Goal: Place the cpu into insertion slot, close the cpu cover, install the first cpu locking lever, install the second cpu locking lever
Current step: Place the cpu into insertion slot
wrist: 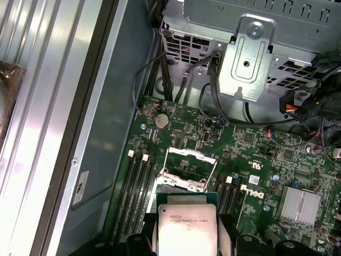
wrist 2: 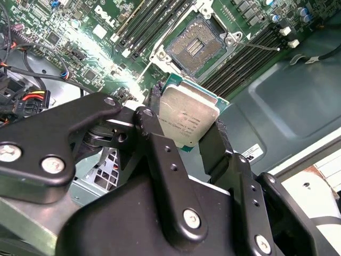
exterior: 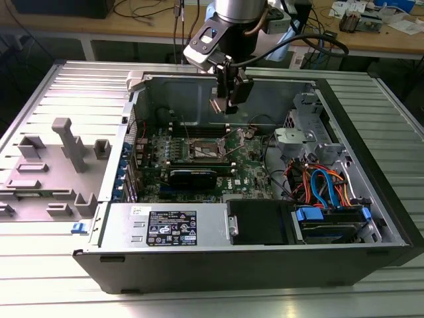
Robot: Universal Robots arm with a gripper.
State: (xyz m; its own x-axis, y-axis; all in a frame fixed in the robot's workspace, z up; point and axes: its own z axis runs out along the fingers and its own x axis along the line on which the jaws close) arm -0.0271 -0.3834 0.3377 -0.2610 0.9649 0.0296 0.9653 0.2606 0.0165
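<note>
Fingers (wrist 2: pixel 213 149) clamped on cpu (wrist 2: pixel 187 114) edges; open insertion slot (wrist 2: pixel 196 47) lies below, apart, slightly toward the exterior view's left.

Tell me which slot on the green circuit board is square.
The silver-rimmed, dark-centred insertion slot; the black memory slots flanking it are long and narrow.

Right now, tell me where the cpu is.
The cpu is clamped between the gripper's fingers, in the air above the open insertion slot, in both wrist views.

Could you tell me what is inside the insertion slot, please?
In the second wrist view, the insertion slot holds only bare contacts; the cpu, between the jaws, hides none of them.
</note>
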